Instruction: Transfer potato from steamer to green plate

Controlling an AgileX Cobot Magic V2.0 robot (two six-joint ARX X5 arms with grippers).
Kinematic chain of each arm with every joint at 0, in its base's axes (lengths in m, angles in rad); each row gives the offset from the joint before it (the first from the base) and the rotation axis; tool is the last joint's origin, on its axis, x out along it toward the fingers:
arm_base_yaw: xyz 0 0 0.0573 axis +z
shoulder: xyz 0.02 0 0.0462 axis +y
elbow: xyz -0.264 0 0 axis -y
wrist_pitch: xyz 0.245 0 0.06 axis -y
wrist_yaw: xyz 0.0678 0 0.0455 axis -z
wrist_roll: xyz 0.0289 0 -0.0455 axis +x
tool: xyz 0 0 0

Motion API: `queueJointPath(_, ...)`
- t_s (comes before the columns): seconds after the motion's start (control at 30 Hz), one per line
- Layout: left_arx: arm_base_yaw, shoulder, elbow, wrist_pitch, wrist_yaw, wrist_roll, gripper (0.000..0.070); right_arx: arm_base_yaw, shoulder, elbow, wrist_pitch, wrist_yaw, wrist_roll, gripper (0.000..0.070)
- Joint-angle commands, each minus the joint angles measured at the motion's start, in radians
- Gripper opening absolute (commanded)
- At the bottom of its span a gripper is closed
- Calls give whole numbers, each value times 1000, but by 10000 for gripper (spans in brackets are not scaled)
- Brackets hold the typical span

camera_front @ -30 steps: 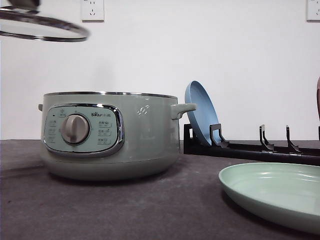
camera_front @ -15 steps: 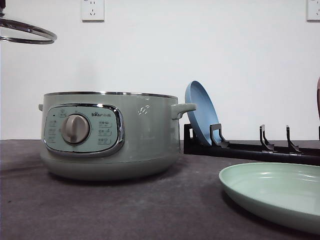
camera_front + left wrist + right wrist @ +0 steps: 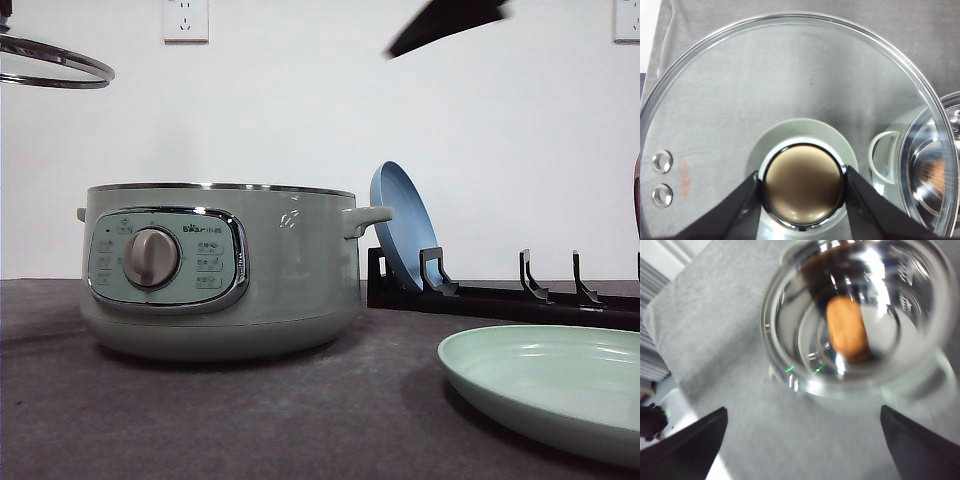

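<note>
We see the steamer point(image 3: 220, 270) open toward the table's point(image 3: 200, 420) left side, the green plate point(image 3: 545, 385) cut off at the front right corner. Our left gripper point(image 3: 802, 192) pinches the glass lid's point(image 3: 765, 100) knob. Our right gripper point(image 3: 802, 440) is spread wide, blurred, high up to the right of the steamer.
</note>
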Motion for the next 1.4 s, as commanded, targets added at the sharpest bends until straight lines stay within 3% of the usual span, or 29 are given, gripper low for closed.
queueJointPath(0.0, 0, -14, 40, 31, -2, -2, 0, 21, 118, 112, -16, 5, -23, 617)
queueJointPath(0.2, 0, -14, 39, 31, -2, -4, 0, 66, 397, 412, -88, 42, -87, 617)
queueJointPath(0.43, 0, -14, 39, 33, -2, -6, 0, 100, 606, 613, -95, 124, -249, 617)
queueJointPath(0.7, 0, -14, 39, 35, -2, -9, 0, 110, 721, 620, -47, 137, -306, 617)
queueJointPath(1.37, 0, -13, 37, 33, -1, -10, 0, 114, 861, 620, -6, 155, -322, 616)
